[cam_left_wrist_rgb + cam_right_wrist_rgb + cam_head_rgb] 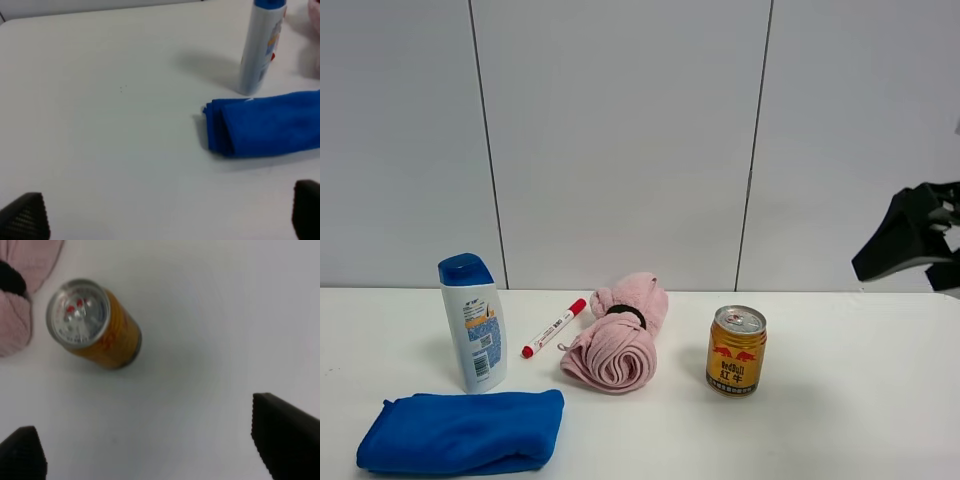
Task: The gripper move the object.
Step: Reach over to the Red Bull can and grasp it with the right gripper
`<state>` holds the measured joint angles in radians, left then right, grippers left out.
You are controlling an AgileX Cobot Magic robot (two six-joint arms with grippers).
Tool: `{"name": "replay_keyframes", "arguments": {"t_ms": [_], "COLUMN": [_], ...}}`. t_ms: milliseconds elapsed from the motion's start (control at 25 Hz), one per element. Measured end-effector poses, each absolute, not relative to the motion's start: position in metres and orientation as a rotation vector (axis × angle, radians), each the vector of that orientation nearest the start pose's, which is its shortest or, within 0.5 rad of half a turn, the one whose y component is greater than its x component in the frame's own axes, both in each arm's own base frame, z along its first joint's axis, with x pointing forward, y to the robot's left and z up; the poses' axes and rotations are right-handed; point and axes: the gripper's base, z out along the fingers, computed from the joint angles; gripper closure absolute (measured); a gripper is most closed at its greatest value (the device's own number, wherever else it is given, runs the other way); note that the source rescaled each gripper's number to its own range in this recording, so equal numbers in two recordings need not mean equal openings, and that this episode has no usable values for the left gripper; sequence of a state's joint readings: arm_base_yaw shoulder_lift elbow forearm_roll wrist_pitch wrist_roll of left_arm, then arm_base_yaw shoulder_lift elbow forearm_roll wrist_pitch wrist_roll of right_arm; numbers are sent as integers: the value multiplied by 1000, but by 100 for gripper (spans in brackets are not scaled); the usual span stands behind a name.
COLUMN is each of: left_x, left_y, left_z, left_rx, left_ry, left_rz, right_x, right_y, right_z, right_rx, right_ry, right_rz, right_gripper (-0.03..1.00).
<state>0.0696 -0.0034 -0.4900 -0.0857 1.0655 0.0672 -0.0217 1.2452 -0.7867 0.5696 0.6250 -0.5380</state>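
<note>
We see the gold can [736, 350] standing upright on the white table [860, 400], its silver pull-tab top facing up and nothing touching it. Taking the can as the centre of the dial in the high view, the right gripper [910, 240] hangs in the air at about 2 o'clock, well apart from it, near the edge of the picture. In its own wrist view the two black fingertips [282, 440] stand wide apart with only bare table between them, and the can sits ahead of them, outside the gap. At 9 o'clock from the can lies a rolled pink towel [617, 340], near it but apart. Past the towel, at about 10 o'clock, lies a red marker [554, 328], and farther along at 9 o'clock stands a white bottle [472, 325] with a blue cap. A folded blue cloth [465, 432] lies at 8 o'clock, just in front of the bottle. The left gripper [165, 215] also has its jaws spread, holding nothing.
</note>
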Motion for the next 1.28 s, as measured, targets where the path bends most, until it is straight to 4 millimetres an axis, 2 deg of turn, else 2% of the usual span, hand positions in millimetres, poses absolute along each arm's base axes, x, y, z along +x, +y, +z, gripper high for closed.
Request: {"name": "replay_keyframes", "arguments": {"t_ms": [80,320,520,640,920,1280], "left_x": [-4,-4,-4,-4,-4,-4], "left_y": [-7,-7,-7,-7,-7,-7], "left_z": [274,274,274,274,274,274], "left_rx": [1,1,1,1,1,1], "left_ry": [2053,2053,2053,2053,2053,2053], "left_rz": [-18,-18,-18,-18,-18,-18], "right_x": [247,256,258,254,244,238], "right_y": [22,25,36,40,34,45], "right_z": [273,281,277,265,236,229], "right_rx": [-204,-346,-494,-473,-340,-332], "right_ry": [2393,2237,2115,2092,2123,2174], "right_rz": [325,177,45,16,-20,79], "right_gripper": [30,30,30,30,30,31]}}
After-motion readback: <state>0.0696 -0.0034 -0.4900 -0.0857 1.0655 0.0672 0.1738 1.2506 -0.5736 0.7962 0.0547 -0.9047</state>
